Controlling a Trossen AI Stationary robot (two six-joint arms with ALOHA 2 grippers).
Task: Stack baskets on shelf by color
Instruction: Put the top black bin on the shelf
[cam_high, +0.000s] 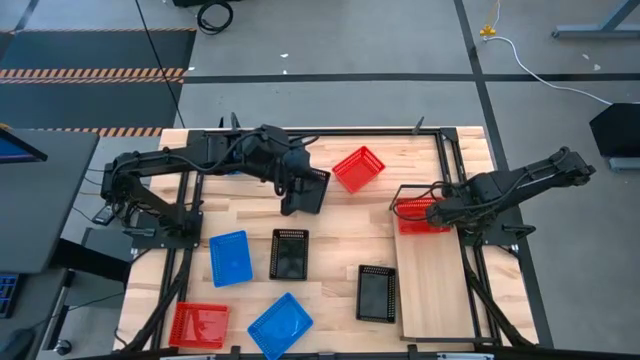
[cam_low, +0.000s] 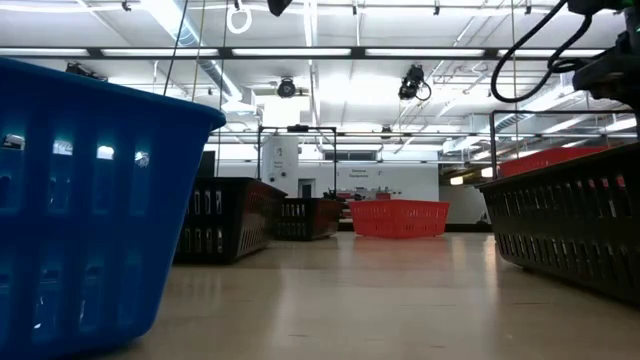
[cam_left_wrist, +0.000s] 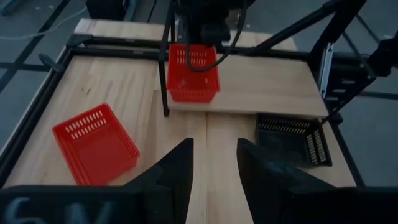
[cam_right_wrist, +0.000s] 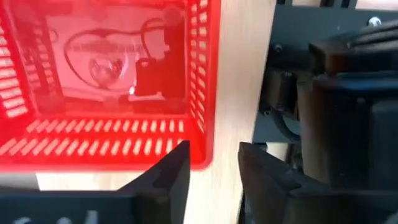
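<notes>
A red basket (cam_high: 420, 215) (cam_left_wrist: 193, 71) sits on the far end of the pale shelf (cam_high: 435, 295). My right gripper (cam_high: 434, 205) (cam_right_wrist: 214, 152) hovers open at one corner of it. My left gripper (cam_high: 300, 200) (cam_left_wrist: 216, 149) is open over the table's middle, by a black basket (cam_high: 314, 190), with bare wood between its fingers. A second red basket (cam_high: 358, 168) lies beyond it. On the tabletop rest two more black baskets (cam_high: 290, 253) (cam_high: 377, 292), two blue ones (cam_high: 230, 257) (cam_high: 280, 325) and a third red one (cam_high: 198, 325). My right gripper stands over the red basket's corner (cam_right_wrist: 200, 158) from above, one finger (cam_right_wrist: 171, 171) in front of the mesh wall, the other (cam_right_wrist: 261, 168) over the shelf board outside it. Whether either finger touches the basket, I cannot tell. The basket rests flat on the shelf.
The shelf's black wire frame (cam_left_wrist: 165, 68) rises at its far end. The near two thirds of the board (cam_high: 435, 310) are bare. A black frame (cam_high: 440, 140) borders the tabletop. A sliver of blue (cam_high: 226, 170) shows under the left arm.
</notes>
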